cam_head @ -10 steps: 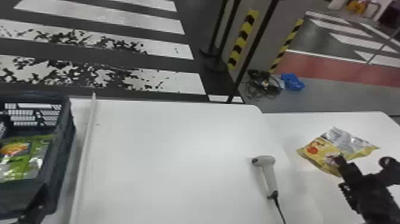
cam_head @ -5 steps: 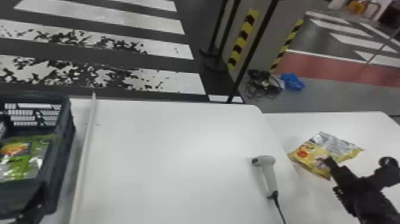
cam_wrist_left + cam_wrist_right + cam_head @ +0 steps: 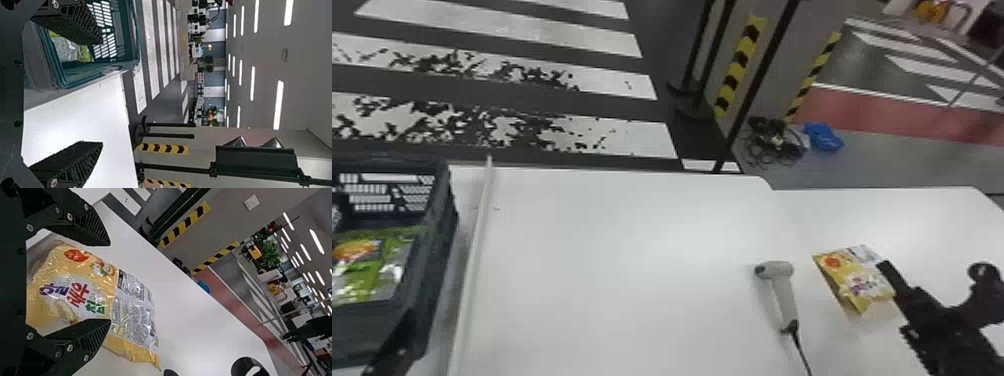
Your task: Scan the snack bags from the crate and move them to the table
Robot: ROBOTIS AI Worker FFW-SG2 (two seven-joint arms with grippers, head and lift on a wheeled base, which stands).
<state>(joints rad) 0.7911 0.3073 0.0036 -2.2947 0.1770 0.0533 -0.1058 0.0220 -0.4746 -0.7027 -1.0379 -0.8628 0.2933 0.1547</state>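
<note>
Bag (image 3: pixel 862 280), yellow, being let go by your right gripper (image 3: pixel 109 284) near the scanner (image 3: pixel 784 295), likely so you can present its code; left gripper (image 3: pixel 102 93), fingers parted, empty, by the crate (image 3: pixel 434 260), presumably for the next.

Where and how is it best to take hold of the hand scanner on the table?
Probably by the slim handle, from above, closing across its left and right sides: the handle points toward the robot, between wider head and cable.
</note>
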